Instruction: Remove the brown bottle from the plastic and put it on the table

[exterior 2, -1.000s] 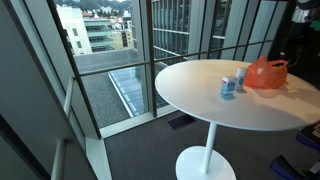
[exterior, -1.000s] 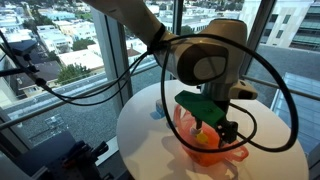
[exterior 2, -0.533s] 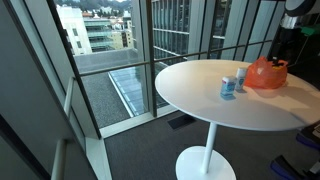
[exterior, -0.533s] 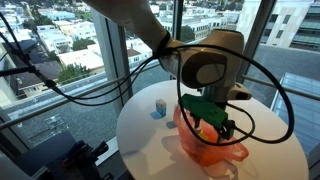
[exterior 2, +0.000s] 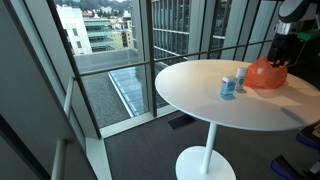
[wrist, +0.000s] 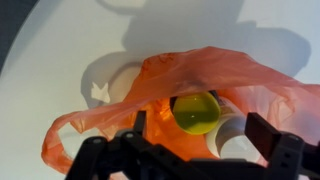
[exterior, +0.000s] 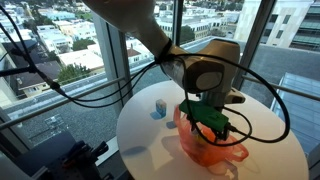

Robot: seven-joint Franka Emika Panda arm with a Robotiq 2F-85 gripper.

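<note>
Okay, reach step: your empty gripper [wrist: 200, 130] gapes wide; descend on yellow-capped bottle [wrist: 197, 110] at twelve o'clock in crumpled orange plastic bag [wrist: 230, 68].

One round white desk [exterior 2: 200, 100], one orange plastic bag [wrist: 110, 110], one yellow-capped bottle [wrist: 196, 110], seemingly two small blue containers [exterior 2: 228, 88].

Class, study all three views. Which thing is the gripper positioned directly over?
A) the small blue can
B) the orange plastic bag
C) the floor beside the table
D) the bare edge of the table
B: in an exterior view the gripper hangs right over the orange plastic bag, while the small blue can stands apart from it on the table.
</note>
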